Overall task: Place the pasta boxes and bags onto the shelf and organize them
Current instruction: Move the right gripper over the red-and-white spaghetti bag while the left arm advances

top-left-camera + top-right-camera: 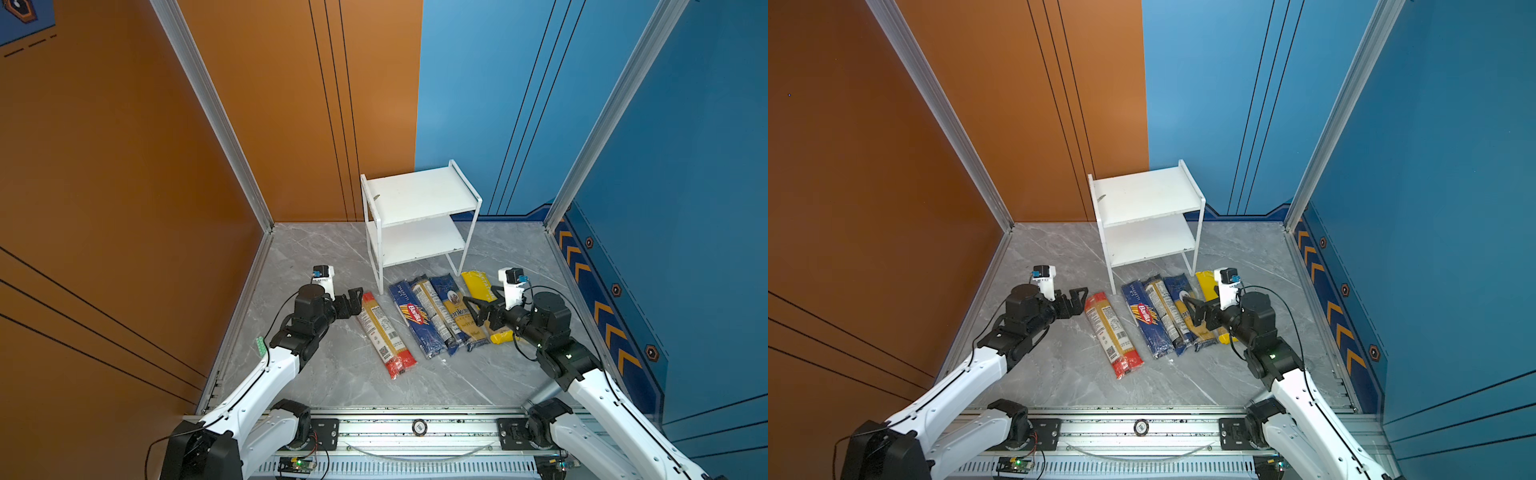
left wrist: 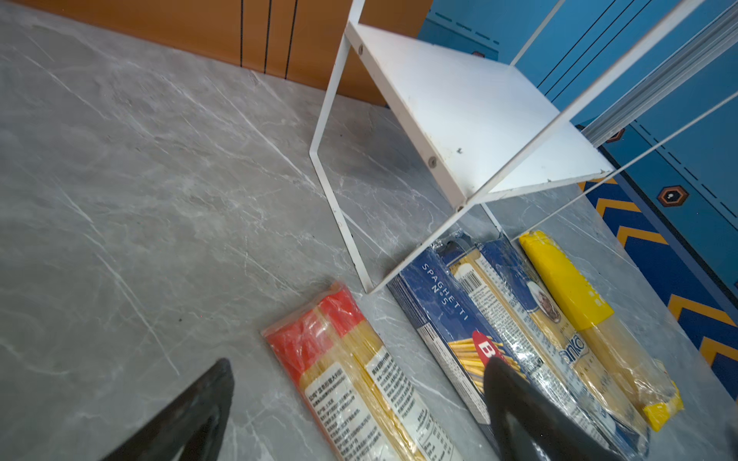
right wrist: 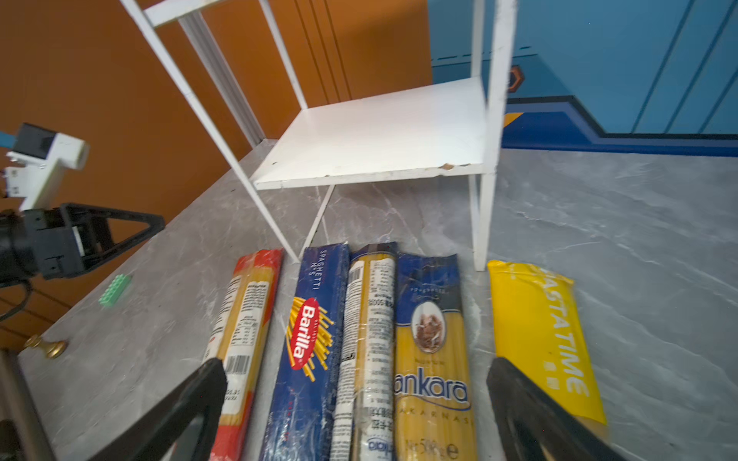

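Barely begun: shelf [image 1: 419, 195] bare, five pasta packs [image 1: 415, 318] lined on worktop [image 1: 332, 257]; left claw [image 1: 353, 301], right claw [image 1: 473, 311] spread wide, gripping nothing.

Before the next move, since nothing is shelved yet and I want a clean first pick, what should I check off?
1. Left gripper open and empty: ok.
2. Right gripper open and empty: ok.
3. White two-tier shelf upright, both boards bare: ok.
4. Red-ended spaghetti pack lies apart from the others, with finger room on both sides: ok.
5. Barilla box, clear labelled pack and Ankara pack lie pressed side to side, likely no finger room between them: not ok.
6. Yellow Pastatime pack shows a narrow gap to the Ankara pack in the right wrist view; enough for a finger: cannot tell.
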Robot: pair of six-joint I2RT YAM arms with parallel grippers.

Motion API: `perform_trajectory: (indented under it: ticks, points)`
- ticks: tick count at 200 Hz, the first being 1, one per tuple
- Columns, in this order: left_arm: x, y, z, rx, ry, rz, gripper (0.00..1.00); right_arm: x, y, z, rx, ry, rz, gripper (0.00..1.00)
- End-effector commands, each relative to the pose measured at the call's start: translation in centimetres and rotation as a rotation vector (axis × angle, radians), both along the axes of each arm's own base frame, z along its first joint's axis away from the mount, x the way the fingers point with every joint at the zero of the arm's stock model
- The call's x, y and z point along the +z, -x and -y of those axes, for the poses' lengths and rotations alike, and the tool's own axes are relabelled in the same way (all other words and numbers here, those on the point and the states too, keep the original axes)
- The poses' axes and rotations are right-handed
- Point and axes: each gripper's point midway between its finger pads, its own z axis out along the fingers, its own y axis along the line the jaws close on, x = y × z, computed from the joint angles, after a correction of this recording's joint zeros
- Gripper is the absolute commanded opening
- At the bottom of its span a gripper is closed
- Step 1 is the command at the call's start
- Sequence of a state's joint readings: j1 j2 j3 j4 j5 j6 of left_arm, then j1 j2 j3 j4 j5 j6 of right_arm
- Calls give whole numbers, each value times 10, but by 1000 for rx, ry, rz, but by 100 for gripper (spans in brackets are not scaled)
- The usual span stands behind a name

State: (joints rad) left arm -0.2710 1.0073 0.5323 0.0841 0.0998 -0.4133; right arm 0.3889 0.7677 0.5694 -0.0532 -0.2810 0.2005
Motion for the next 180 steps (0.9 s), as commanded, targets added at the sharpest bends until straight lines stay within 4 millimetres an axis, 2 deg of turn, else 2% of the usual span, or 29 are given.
perform_trajectory:
  ticks: [1, 46, 53, 102, 151, 180]
  points:
    - [-12, 11, 12, -47, 52, -90, 98, -10, 9, -18, 35, 33, -64, 100]
    - [-19, 20, 7, -12, 83, -106, 98, -29, 25, -64, 130, 111, -110, 99]
    - [-21, 21, 8, -14, 87, -112, 98, -33, 32, -77, 166, 126, -114, 99]
    - [-25, 25, 13, -47, 94, -140, 98, -54, 42, -131, 249, 188, -134, 100]
    - [-25, 29, 15, -81, 72, -159, 98, -71, 51, -175, 295, 232, -164, 100]
    - [-29, 32, 14, -91, 66, -173, 98, -81, 51, -191, 284, 220, -178, 100]
